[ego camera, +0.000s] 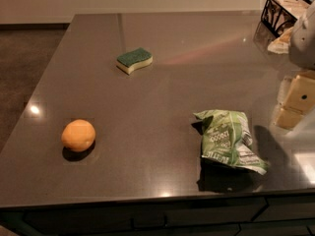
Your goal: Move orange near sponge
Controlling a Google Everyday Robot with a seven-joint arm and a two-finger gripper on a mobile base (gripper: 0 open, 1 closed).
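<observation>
Front left of the counter (162,97): the orange (78,135), resting alone near the front edge, nothing touching it. Round, so no long axis to line up with; any approach angle should do.

Front right: green-and-white snack bag (229,141), crumpled, lying flat.

Right edge, a little farther back: the gripper (297,102), only partly in frame, above the counter, carrying nothing visible. Spread or pressed together: cannot tell.

Key relation: the orange lies well apart from the gripper, across the counter toward the left side and slightly nearer the front. The bag sits roughly between them, so a straight low reach likely brushes it.

Farther back, left of centre: the sponge (134,60), green side up, well apart from the orange, behind it and somewhat right.

Far right corner: a dark wire basket (283,9).
</observation>
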